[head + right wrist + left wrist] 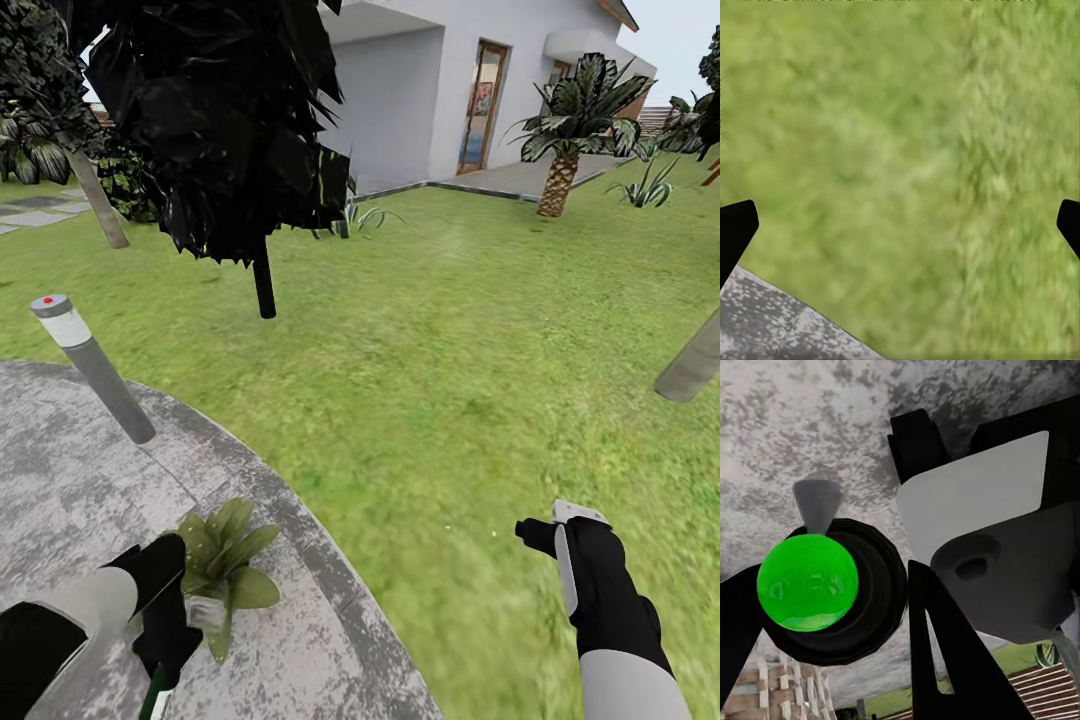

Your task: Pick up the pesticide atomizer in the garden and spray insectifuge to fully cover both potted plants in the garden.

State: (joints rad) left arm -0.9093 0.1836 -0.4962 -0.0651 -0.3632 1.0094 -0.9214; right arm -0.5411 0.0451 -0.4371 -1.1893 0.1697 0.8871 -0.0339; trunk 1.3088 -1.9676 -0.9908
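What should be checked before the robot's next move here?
1. Atomizer gripped by left gripper: ok, it sits between the fingers.
2. Plant within spraying range: ok, it stands right beside that gripper on the patio.
3. Nozzle aimed at the plant: cannot tell.
4. Second plant's place known: cannot tell.
5. Right gripper out of the way: ok, open over the lawn.

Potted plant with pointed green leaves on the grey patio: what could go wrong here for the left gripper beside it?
1. The left gripper, holding the dark atomizer bottle, sits right against the small green potted plant; a push could tip it.
2. The pale grey spray head seems very close, so mist may miss the far leaves.
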